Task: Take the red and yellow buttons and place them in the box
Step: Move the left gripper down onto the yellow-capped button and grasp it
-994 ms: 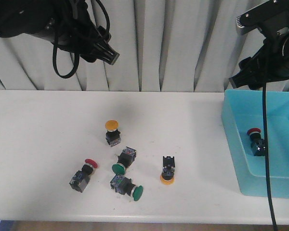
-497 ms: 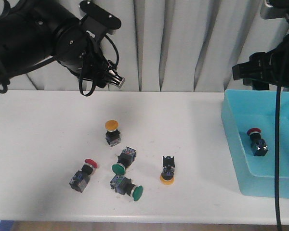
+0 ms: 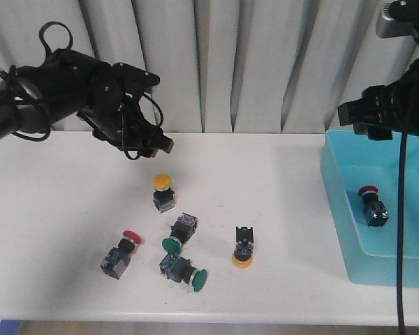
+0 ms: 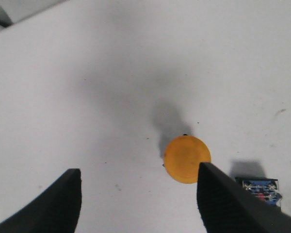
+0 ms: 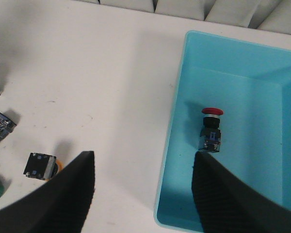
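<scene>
An upright yellow button stands mid-table; in the left wrist view its cap lies just inside one finger. My left gripper is open and empty, hovering just behind and above it. A red button lies on its side front left. A second yellow button stands cap-down near the middle. The turquoise box sits at the right with one red button inside. My right gripper is open and empty, high over the box's left wall.
Two green-capped switches lie between the red button and the cap-down yellow one; one body shows beside the yellow cap. Grey curtains hang behind the table. The table's front edge runs close below the buttons.
My left arm has swung down and forward from high at the back to just over the upright yellow button. The right arm has shifted only slightly above the box. The buttons have not moved.
</scene>
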